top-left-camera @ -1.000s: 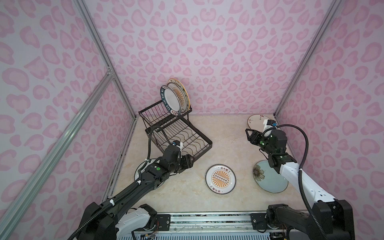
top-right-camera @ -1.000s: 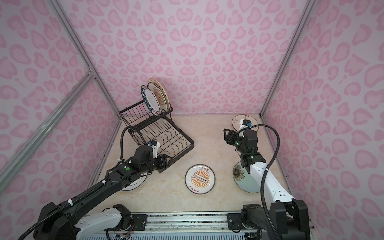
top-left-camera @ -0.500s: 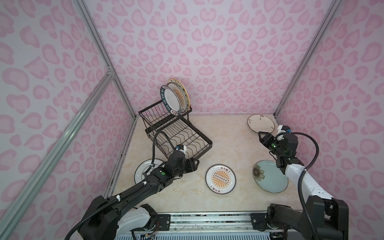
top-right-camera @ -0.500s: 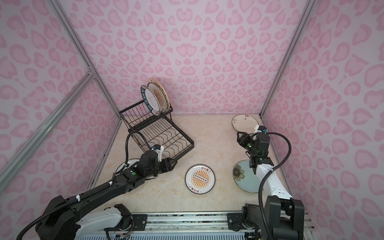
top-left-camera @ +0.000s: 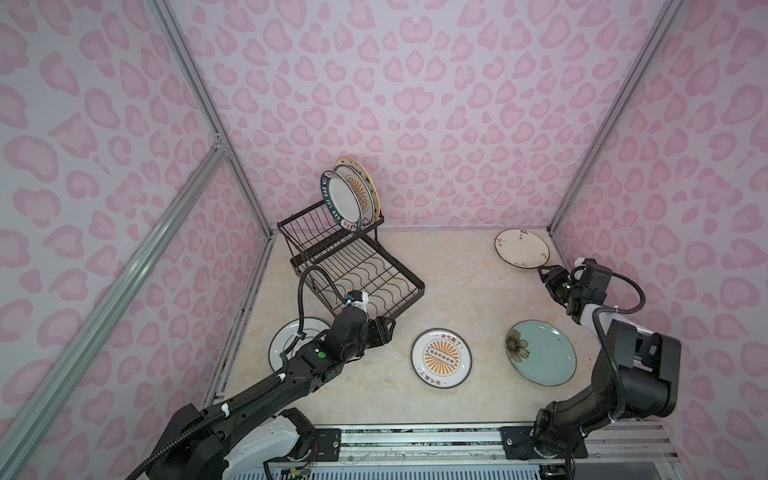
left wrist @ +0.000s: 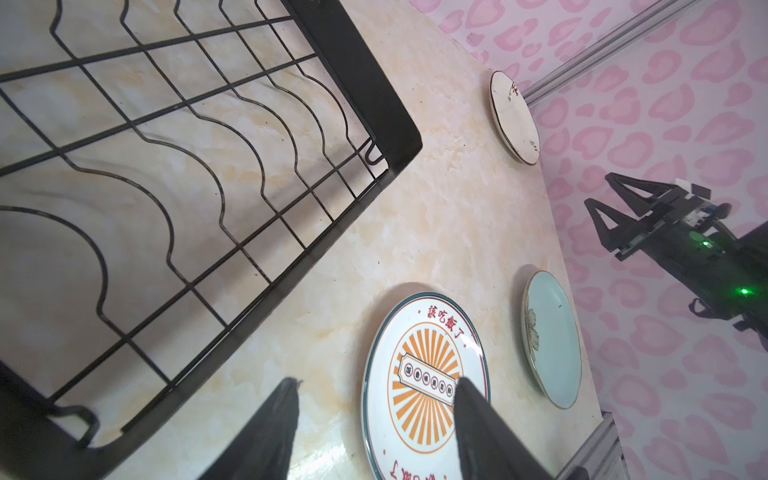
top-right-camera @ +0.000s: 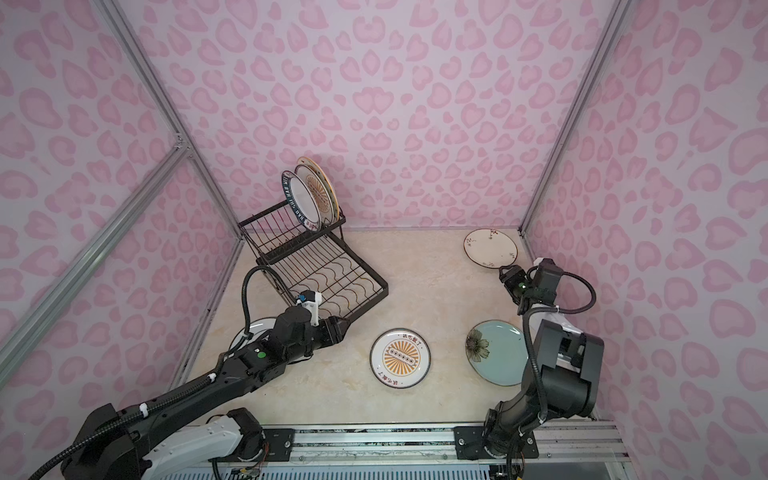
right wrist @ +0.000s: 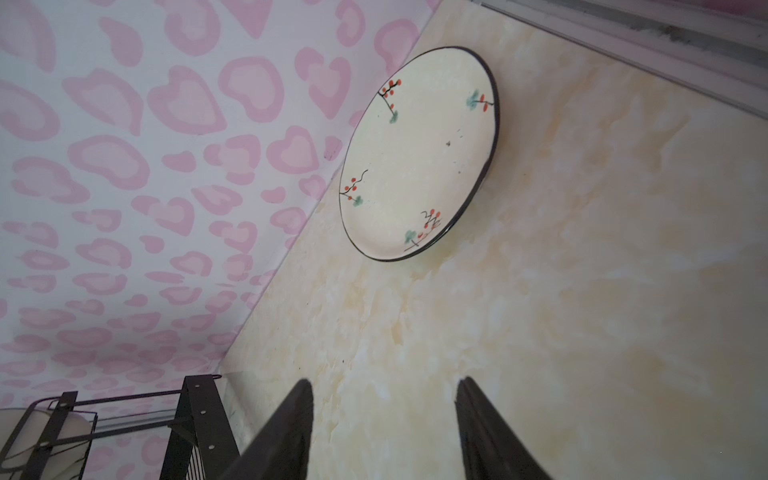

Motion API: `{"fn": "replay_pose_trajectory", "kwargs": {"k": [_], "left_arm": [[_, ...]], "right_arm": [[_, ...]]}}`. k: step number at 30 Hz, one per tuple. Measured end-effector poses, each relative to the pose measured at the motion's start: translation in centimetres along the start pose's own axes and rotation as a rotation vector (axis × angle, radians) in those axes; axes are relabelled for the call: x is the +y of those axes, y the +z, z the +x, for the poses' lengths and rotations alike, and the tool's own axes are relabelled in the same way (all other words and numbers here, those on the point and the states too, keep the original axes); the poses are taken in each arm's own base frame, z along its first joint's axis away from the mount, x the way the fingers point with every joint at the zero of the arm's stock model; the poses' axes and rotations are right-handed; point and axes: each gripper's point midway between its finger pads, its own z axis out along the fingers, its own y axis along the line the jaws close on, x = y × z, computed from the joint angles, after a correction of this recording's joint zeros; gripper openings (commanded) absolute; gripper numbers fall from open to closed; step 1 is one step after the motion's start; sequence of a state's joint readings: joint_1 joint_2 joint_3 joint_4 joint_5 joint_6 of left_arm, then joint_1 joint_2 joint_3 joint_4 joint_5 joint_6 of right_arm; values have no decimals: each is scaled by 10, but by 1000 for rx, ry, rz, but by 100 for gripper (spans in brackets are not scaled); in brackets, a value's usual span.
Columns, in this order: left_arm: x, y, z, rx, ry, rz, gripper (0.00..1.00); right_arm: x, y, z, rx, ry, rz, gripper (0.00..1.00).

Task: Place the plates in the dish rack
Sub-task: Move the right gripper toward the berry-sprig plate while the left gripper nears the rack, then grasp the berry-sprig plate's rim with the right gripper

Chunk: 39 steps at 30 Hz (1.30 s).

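Black wire rack, two tiers, back left on the marbled surface. At least two glazed plates stand on edge in its raised basket.

Four round ceramic plates lie flat outside it:
- sunburst plate
- blue-green plate
- berry plate
- white plate, partly under the left arm

Left end effector: jaws parted, empty. The sunburst plate is just ahead, to its right.

Right end effector: jaws parted, empty, pointing at the berry plate's near rim, not touching.

Each arm likely takes its nearest plate. The thin, slick rims suit an edge pinch.
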<state>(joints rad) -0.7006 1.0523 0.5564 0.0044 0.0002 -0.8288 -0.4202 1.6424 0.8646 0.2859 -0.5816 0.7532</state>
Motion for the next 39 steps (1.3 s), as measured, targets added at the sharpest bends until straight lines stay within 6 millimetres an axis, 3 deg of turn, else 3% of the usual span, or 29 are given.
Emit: {"fn": "replay_pose_trajectory", "kwargs": {"k": [6,14,24,39], "left_arm": [[4,-4,-2,-18,3,-18,62],[6,-8,-7,-30,20,-43,62],[7,-10,-8,-37,20,-49,62],[9,-16,-10,-51,20,-59,62]], "right_arm": [[-31,40,-24,12,109,2,50],[-34,81,-48,21,126,8,47],[-58,102,-39,55,169,76,44],[-52,124,-39,51,152,121,34]]}}
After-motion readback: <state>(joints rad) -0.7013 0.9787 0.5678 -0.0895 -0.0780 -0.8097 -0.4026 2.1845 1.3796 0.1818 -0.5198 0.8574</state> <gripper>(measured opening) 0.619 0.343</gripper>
